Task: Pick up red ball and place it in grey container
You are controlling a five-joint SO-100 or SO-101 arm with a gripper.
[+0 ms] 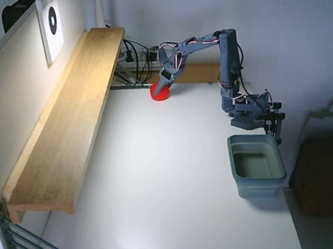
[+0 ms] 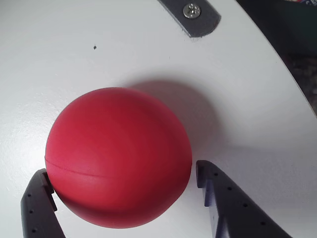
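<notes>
The red ball (image 2: 118,157) rests on the white desk (image 1: 165,200), and in the wrist view we find it between the two dark fingers (image 2: 40,206), one at each flank. The left one touches or all but touches the ball's side; the right one stands just beside it with a thin gap showing. We record the fingers as spread around the ball, not clenched on it. A faint seam runs across the ball's lower half. Its shadow falls on the desk toward the upper right of that view, where a dark bracket with a screw (image 2: 192,11) lies at the desk's curved edge.

In the fixed view the gripper (image 1: 163,88) points down onto the ball (image 1: 160,93) at the far end of the desk, near a tangle of cables (image 1: 138,57). The arm (image 1: 226,54) arches back to its base (image 1: 250,111) at the desk's right edge. The grey container (image 1: 256,166) sits just in front of that base, well apart from the ball, and appears empty.

The desk surface is plain, smooth and brightly lit. A long wooden shelf (image 1: 67,121) runs along its left side against a pale wall, which carries a white panel with a dark ring mark (image 1: 52,21). A lamp foot (image 1: 97,11) stands at the far end of the shelf.
</notes>
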